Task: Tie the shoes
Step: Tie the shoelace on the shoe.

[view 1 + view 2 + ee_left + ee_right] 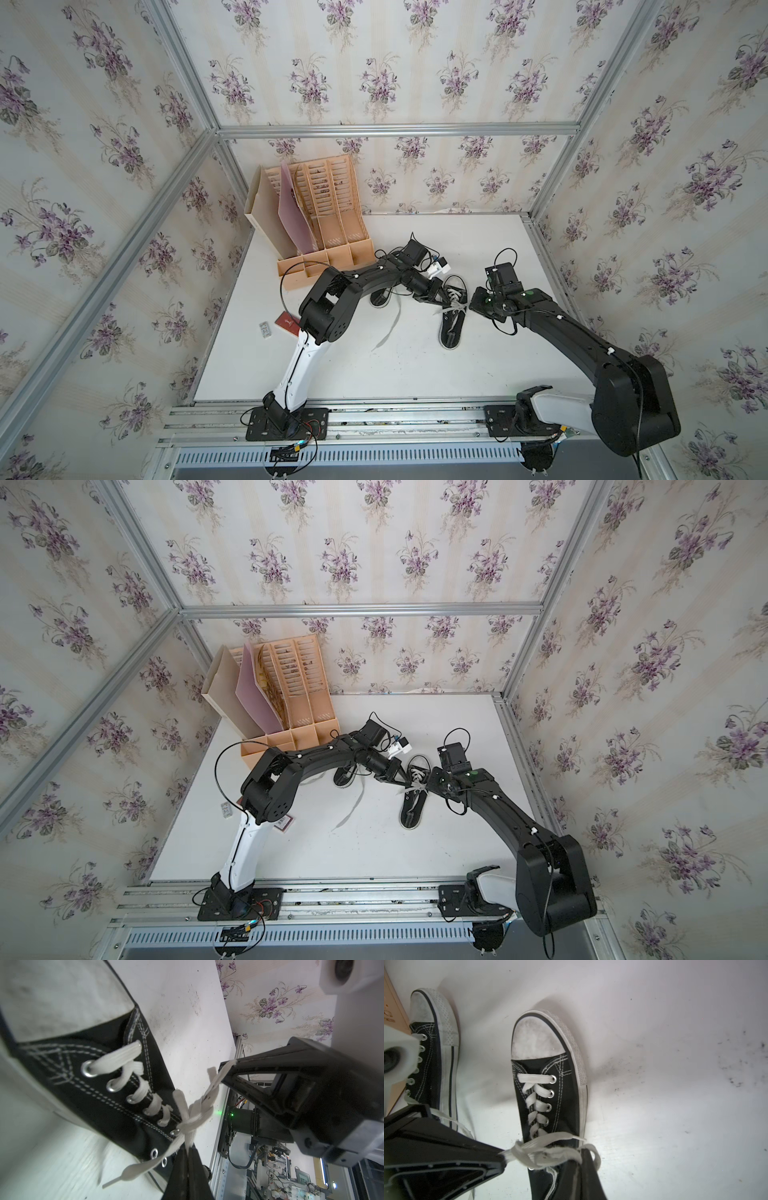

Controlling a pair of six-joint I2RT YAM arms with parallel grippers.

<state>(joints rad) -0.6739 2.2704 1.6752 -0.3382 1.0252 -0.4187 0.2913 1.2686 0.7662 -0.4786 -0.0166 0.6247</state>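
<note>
Black white-toed sneakers upright side by side, one's white laces in a knot.

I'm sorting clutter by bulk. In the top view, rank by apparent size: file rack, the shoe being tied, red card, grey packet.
In a top view, largest to smallest:
1. file rack, though farthest from the camera
2. shoe
3. red card, partly covered, so its full size is unsure
4. grey packet

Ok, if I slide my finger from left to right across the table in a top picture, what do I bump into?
Small packet → red booklet → long loose lace → left pincer → knotted lace of the shoe → right pincer.
</note>
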